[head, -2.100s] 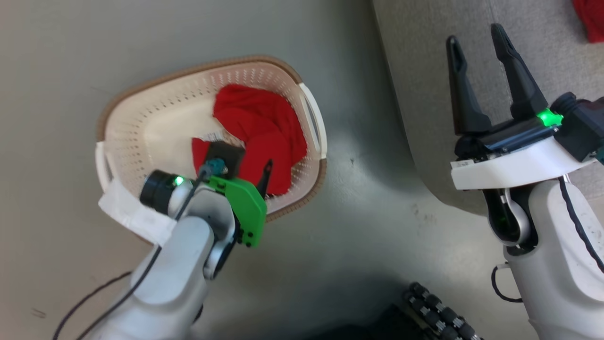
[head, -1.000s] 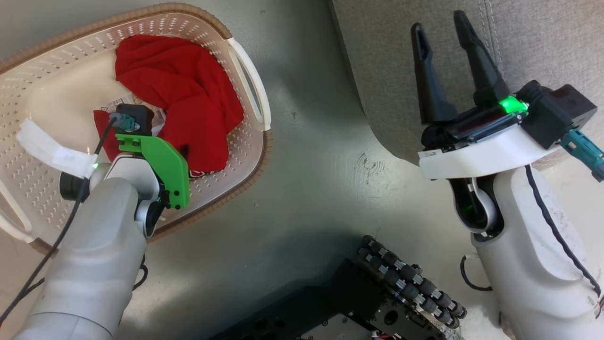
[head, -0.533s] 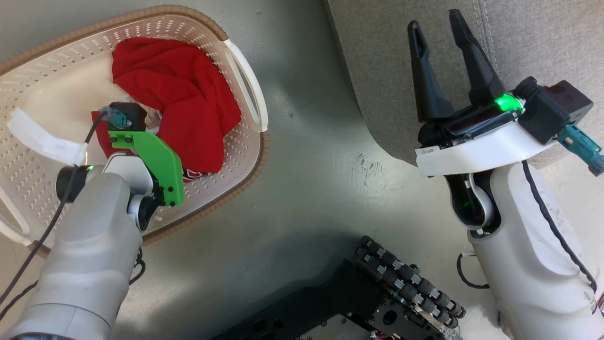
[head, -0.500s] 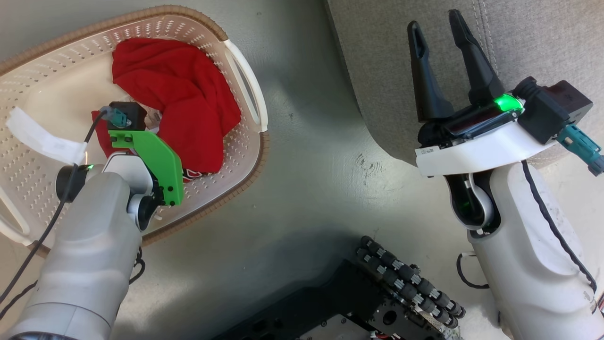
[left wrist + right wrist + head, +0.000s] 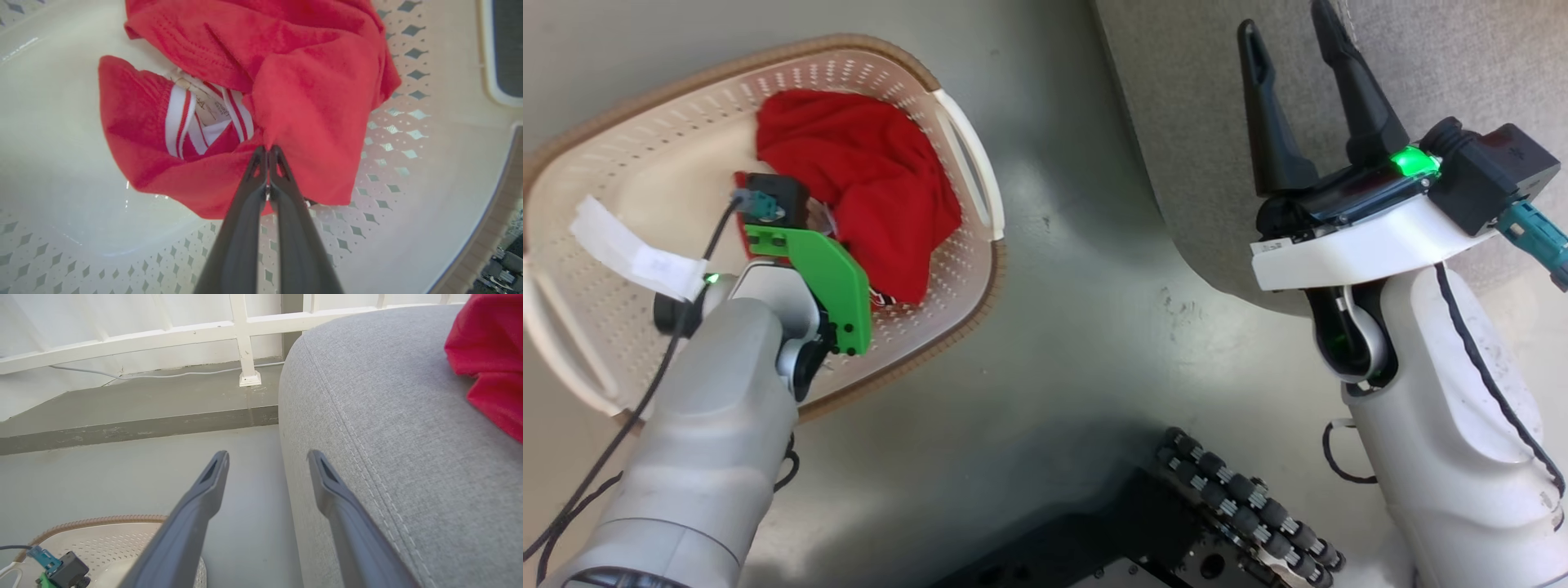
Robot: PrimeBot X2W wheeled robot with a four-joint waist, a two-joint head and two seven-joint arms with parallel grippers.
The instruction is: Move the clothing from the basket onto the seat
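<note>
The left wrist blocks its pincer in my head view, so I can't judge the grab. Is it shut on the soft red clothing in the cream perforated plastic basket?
Observer: Yes; the left wrist view shows the left pincer shut, tips pinching a fold of the red clothing.
Operator: What's beside the fold?
Observer: A white-and-red striped trim band, clear of the tips.
Operator: Anything on the seat?
Observer: The right wrist view shows another red garment lying on the grey fabric seat cushion.
</note>
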